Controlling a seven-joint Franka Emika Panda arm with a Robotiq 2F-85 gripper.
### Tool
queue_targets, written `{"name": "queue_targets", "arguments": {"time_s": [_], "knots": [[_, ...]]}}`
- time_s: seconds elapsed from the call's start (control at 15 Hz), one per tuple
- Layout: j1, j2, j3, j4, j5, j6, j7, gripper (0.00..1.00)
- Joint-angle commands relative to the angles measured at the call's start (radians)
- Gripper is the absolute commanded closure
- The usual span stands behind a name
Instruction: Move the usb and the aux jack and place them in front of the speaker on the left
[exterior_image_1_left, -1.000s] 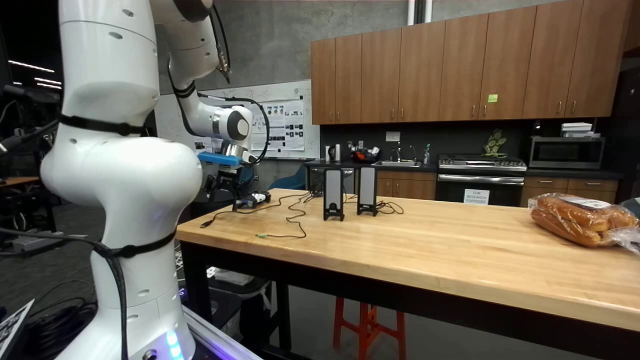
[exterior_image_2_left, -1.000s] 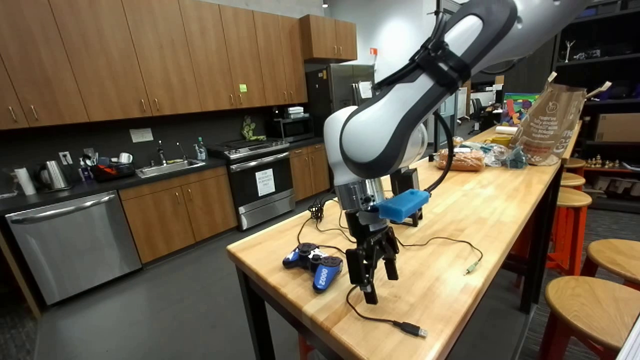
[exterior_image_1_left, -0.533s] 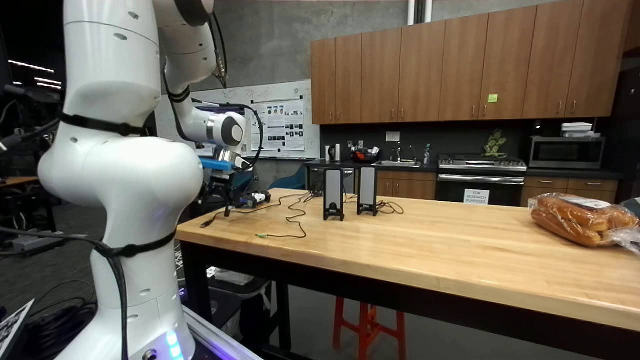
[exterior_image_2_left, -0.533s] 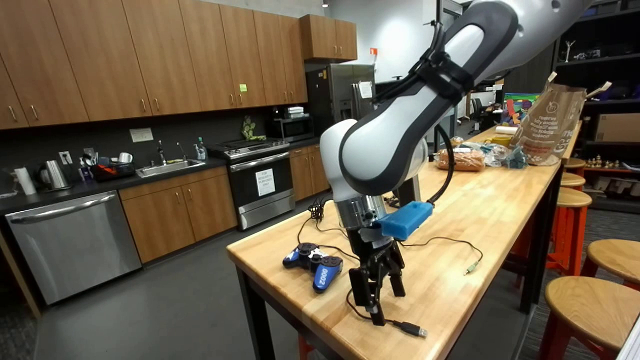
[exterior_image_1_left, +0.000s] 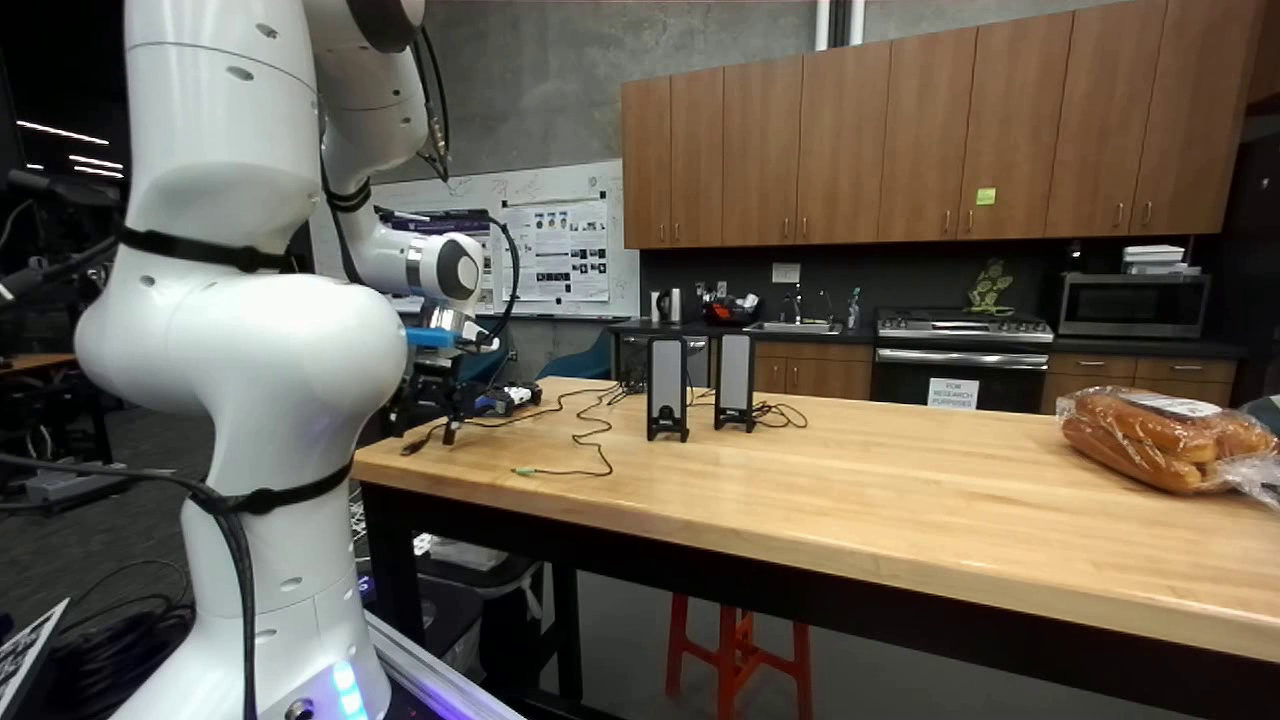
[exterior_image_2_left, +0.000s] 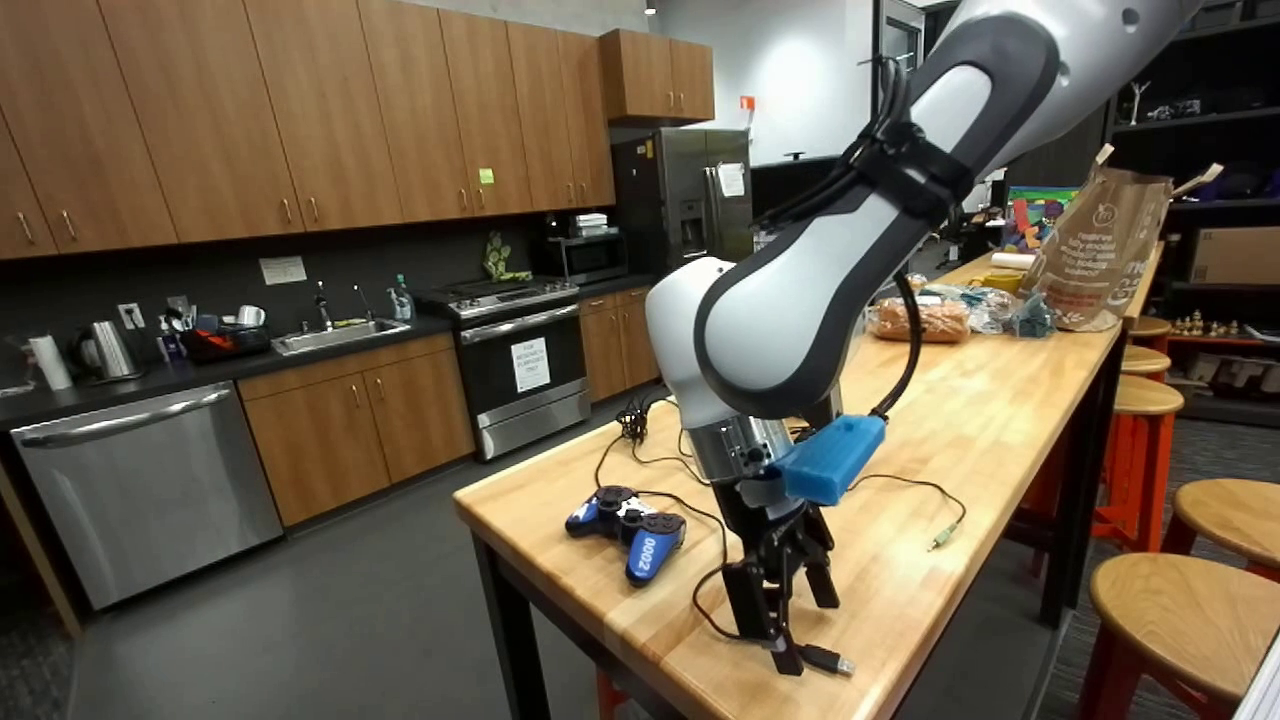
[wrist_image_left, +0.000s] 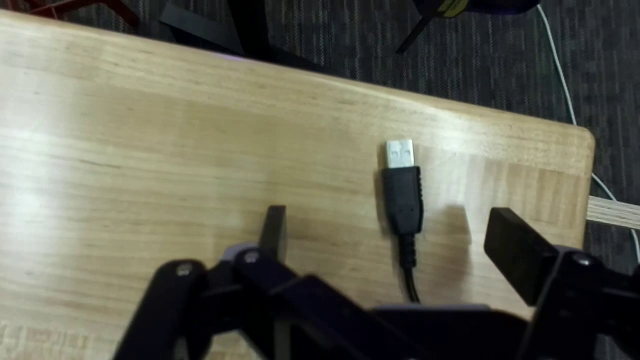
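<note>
Arm (exterior_image_2_left: 815, 290) angled dwn, jaws spread wide, ptg dwn.

Blk USB plug (wrist_image_left: 403, 199) & grn aux jack (exterior_image_2_left: 943, 536) lie apart, spkrs (exterior_image_1_left: 667, 382) upright.

On the table (wrist_image_left: 165, 165) near a corner, the usb plug (wrist_image_left: 402, 197), between the fingers of the gripper (wrist_image_left: 392, 232), apart from both; to its right in an exterior view, the aux jack (exterior_image_1_left: 524, 471), before and left of the left speaker (exterior_image_1_left: 667, 385); just beside that, the right speaker (exterior_image_1_left: 735, 380); well apart, further right, the bread (exterior_image_1_left: 1165, 440); in an exterior view, left of the gripper, the game controller (exterior_image_2_left: 628, 530).
</note>
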Motion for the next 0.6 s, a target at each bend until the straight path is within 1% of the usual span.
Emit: {"name": "queue_targets", "arguments": {"time_s": [0.0, 0.07, 0.13, 0.2, 0.27, 0.53], "knots": [[0.014, -0.023, 0.009, -0.020, -0.016, -0.019, 0.031, 0.00], [0.017, -0.022, 0.012, -0.021, -0.018, -0.021, 0.032, 0.00], [0.019, -0.022, 0.015, -0.022, -0.017, -0.022, 0.032, 0.06], [0.022, -0.022, 0.017, -0.022, -0.018, -0.024, 0.033, 0.27], [0.024, -0.022, 0.019, -0.021, -0.021, -0.027, 0.035, 0.32], [0.023, -0.037, 0.019, -0.019, -0.038, -0.045, 0.043, 0.62]]}}
